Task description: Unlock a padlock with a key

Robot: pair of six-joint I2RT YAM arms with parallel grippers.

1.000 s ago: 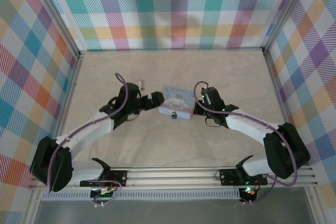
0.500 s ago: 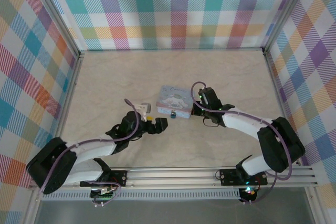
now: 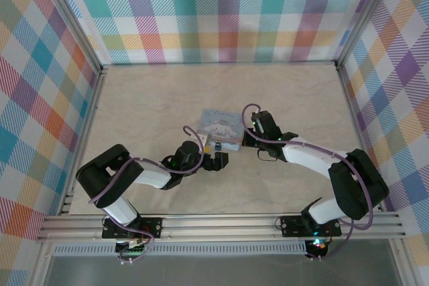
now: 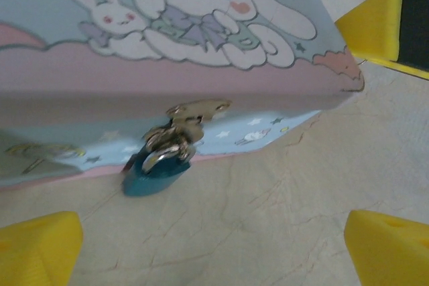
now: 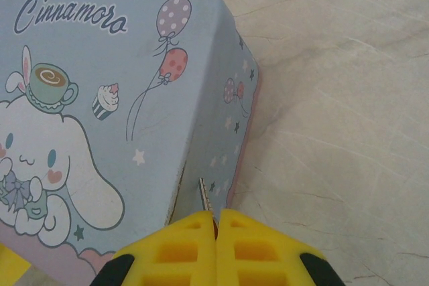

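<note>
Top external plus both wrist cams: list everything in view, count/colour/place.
tin: 1, pale blue with a white cartoon figure, mid-table between the grippers
padlock: 1, dark blue with a silver shackle, hanging on the tin's near face
key: 1, silver, blade tip poking out of the right gripper
table: 1, beige marbled
walls: 3, pastel plaid, back and sides
left gripper: 1, yellow fingers, open, facing the padlock
right gripper: 1, yellow fingers, shut on key, at the tin's right end

Probably a robotics lab cell: plaid backdrop walls, aluminium extrusion frame, mounting rail, marble-look tabletop.
</note>
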